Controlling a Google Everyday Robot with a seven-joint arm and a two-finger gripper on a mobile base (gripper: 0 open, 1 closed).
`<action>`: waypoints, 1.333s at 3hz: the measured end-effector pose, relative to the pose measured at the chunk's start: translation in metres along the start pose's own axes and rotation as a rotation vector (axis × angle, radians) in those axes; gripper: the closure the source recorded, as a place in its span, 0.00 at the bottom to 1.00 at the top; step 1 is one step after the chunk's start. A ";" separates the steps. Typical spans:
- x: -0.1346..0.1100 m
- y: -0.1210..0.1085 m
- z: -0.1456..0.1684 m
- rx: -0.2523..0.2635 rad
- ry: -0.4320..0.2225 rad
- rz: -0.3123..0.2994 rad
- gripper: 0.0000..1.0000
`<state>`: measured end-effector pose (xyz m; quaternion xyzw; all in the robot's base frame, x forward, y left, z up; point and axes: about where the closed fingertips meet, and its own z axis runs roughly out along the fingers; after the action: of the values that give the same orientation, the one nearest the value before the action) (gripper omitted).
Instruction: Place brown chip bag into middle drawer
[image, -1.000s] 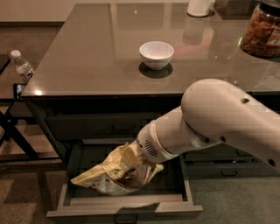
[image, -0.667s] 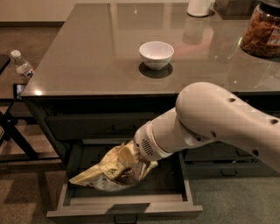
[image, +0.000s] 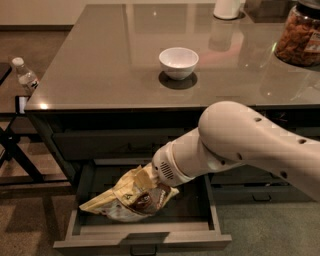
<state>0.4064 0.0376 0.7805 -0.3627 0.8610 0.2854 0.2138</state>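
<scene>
The brown chip bag (image: 131, 196), pale yellow with a dark brown patch, lies tilted inside the open middle drawer (image: 142, 239), its left tip low and its right end raised. My gripper (image: 151, 179) sits at the end of the white arm (image: 235, 145), reaching down into the drawer from the right. It meets the bag's raised end and holds it. The bag hides most of the gripper. The drawer is pulled out below the shut top drawer (image: 115, 145).
A white bowl (image: 178, 62) stands on the grey glossy tabletop (image: 100, 75). A clear jar of brown snacks (image: 299, 35) is at the back right, a white container (image: 227, 9) at the back. A water bottle (image: 24, 76) is at the left, beside a dark folding frame (image: 15, 155).
The arm and the bag have shifted slightly left and lower into the drawer. The bag's left tip now rests nearer the drawer floor.
</scene>
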 end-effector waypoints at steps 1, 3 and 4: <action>0.000 -0.017 0.026 -0.026 -0.052 0.002 1.00; -0.010 -0.045 0.060 -0.104 -0.141 -0.051 1.00; -0.008 -0.047 0.064 -0.113 -0.139 -0.052 1.00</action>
<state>0.4569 0.0561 0.7213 -0.3755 0.8169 0.3523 0.2598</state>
